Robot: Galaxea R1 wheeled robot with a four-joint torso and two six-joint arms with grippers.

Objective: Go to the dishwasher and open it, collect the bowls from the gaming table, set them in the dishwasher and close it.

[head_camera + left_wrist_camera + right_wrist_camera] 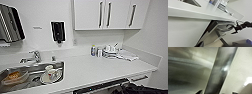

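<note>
One dishwasher [218, 26] ajar, right gripper [234, 30] at handle.

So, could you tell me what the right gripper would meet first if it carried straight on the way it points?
Probably the dishwasher's bar handle, which runs right ahead of the right gripper, with the steel door just behind it; depth is hard to judge.

White countertop [95, 70] runs along the wall. Steel sink [15, 86] set into it, holding a white plate [46, 79] with a mug [51, 73] on top. Small bottle [93, 50], containers and folded cloths [127, 56] sit near the far corner.
</note>
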